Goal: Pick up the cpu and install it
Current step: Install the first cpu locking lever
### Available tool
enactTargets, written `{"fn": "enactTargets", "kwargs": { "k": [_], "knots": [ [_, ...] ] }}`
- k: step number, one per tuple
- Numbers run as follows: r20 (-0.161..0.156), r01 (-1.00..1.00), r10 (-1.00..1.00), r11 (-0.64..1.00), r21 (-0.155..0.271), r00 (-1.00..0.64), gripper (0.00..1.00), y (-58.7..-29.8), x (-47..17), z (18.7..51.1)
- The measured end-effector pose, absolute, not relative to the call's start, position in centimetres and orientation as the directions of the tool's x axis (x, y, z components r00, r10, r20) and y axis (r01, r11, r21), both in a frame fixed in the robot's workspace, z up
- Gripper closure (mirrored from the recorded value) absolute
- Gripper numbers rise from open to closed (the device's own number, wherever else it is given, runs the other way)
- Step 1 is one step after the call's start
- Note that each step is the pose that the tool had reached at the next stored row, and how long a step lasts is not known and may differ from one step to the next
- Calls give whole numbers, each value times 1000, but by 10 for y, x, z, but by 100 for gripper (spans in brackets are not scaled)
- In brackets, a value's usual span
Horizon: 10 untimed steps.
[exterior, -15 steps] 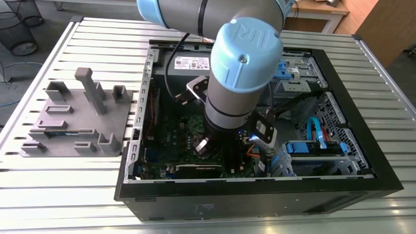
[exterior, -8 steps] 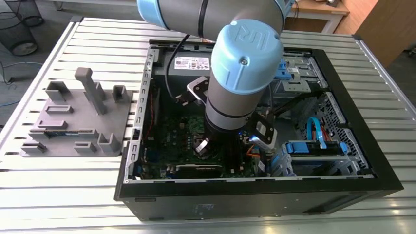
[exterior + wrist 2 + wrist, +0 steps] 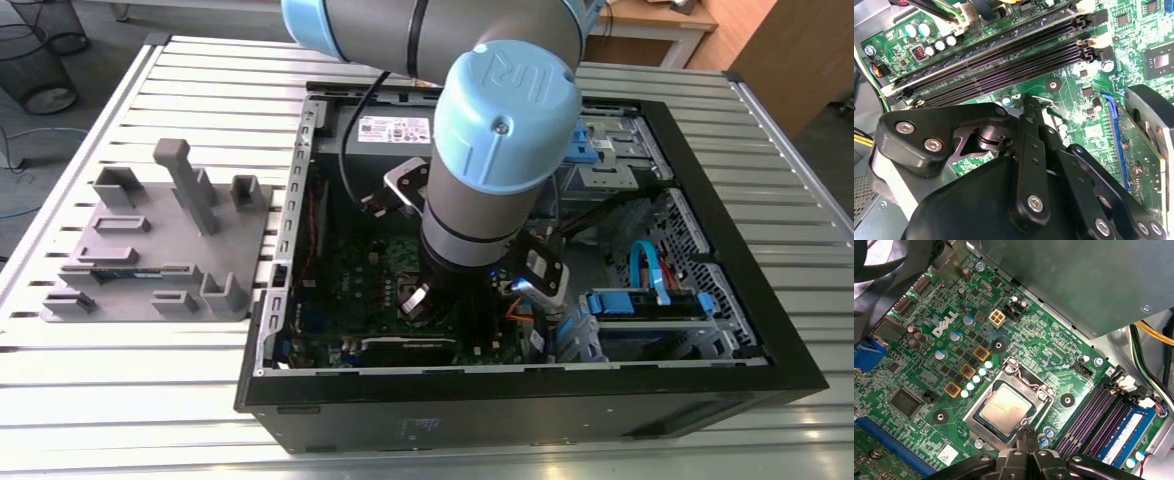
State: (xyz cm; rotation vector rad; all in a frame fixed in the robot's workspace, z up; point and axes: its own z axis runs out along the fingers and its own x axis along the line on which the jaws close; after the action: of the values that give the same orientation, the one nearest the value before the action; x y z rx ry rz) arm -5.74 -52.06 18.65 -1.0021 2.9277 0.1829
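Observation:
The cpu (image 3: 1004, 407) is a small square chip with a silver top. It lies flat in the socket on the green motherboard (image 3: 1019, 335), ringed by the silver socket frame (image 3: 985, 390). My gripper (image 3: 1026, 437) hovers just beside the socket's edge, its black fingers shut together with nothing between them. In the second wrist view the gripper (image 3: 1030, 107) and its black linkage hang over the board near the memory slots (image 3: 1004, 55). In the exterior view the arm reaches down into the open computer case (image 3: 747, 330), and the gripper (image 3: 416, 300) sits low over the board.
A grey power supply box (image 3: 1079, 280) overhangs the board. Purple memory slots (image 3: 1094, 410) and a fitted memory module (image 3: 1126, 432) lie beside the socket. A grey fixture plate (image 3: 160, 250) holding a green memory stick (image 3: 127, 270) stands on the slatted table at the exterior view's left.

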Motion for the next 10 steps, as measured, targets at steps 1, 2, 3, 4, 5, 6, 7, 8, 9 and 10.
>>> {"fn": "enactTargets", "kwargs": {
  "k": [1, 2, 3, 4, 5, 6, 7, 8, 9, 10],
  "knots": [
    [-77, -613, -608, 784, 98, -790, 89, -521, -57, 186],
    [-77, -613, -608, 784, 98, -790, 89, -521, -57, 186],
    [-77, -613, -608, 784, 99, -790, 89, -521, -57, 186],
    [-76, -613, -608, 784, 99, -790, 89, -521, -56, 186],
    [-76, -613, -608, 784, 99, -790, 89, -521, -56, 186],
    [-76, -613, -608, 784, 100, -790, 89, -521, -55, 186],
    [-75, -612, -608, 784, 100, -790, 89, -521, -55, 186],
    [-75, -612, -608, 784, 101, -791, 89, -521, -54, 186],
    [-75, -612, -608, 784, 101, -790, 89, -521, -54, 186],
    [-75, -612, -608, 784, 102, -791, 89, -521, -53, 186]
  ]
}}
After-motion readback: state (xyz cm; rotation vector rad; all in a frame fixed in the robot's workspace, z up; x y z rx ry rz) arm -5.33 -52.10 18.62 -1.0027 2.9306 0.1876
